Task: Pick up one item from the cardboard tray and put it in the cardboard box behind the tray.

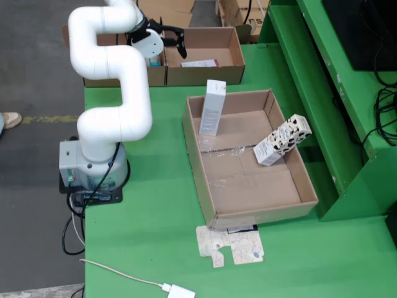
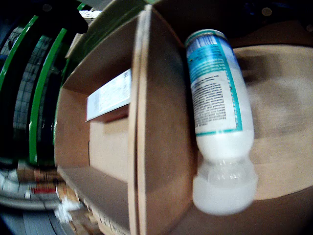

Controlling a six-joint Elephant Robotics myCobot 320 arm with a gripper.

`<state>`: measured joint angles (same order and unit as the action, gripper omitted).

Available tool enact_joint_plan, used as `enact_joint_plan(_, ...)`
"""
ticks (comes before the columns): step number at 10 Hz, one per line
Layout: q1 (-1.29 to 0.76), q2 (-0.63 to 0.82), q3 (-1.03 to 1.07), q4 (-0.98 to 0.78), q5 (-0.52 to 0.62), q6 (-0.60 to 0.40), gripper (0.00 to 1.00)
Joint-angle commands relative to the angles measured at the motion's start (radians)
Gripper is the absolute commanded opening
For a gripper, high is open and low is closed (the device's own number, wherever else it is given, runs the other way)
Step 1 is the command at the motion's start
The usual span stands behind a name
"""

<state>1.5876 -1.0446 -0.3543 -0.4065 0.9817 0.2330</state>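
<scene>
End effector (image 1: 170, 38) of the white arm (image 1: 115, 93) hangs above the cardboard boxes at the far edge of the green desk (image 1: 142, 205), over the seam between the left-hand box (image 1: 155, 73) and the right-hand box (image 1: 214, 53) in the fixed view; its dark fingers stand apart with nothing between them. Directly under it, in the riding view, a white plastic bottle (image 2: 220, 112) with a teal-and-white printed label lies on its side on the floor of one box compartment, close against the cardboard wall (image 2: 151, 127) that divides the two boxes. Its long axis runs nearly along that wall, slightly tilted, the wide white cap toward the bottom of that view and the base toward the top. Across the wall, a flat white printed carton (image 2: 110, 95) lies in the neighbouring compartment; the fixed view shows it as a white packet with a red edge (image 1: 200, 63) in the right-hand box. Nearer the camera sits the open cardboard tray (image 1: 248, 180), well apart from the end effector. In it a tall white carton (image 1: 213, 107) stands at the far left, and a black-and-white spotted carton (image 1: 282, 140) leans tilted on the right wall. A flattened piece of printed card (image 1: 231, 245) lies on the desk in front of the tray.
</scene>
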Motion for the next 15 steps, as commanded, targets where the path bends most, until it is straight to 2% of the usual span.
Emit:
enact_joint_plan(1, 0.027, 0.069, 0.354, 0.069, -0.087, -0.076, 1.00)
enact_joint_plan(8, 0.091, 0.186, 0.354, 0.061, -0.193, -0.084, 1.00)
enact_joint_plan(12, 0.177, 0.219, 0.354, 0.227, -0.378, -0.213, 1.00)
enact_joint_plan(15, 0.196, 0.229, 0.354, 0.252, -0.416, -0.240, 1.00)
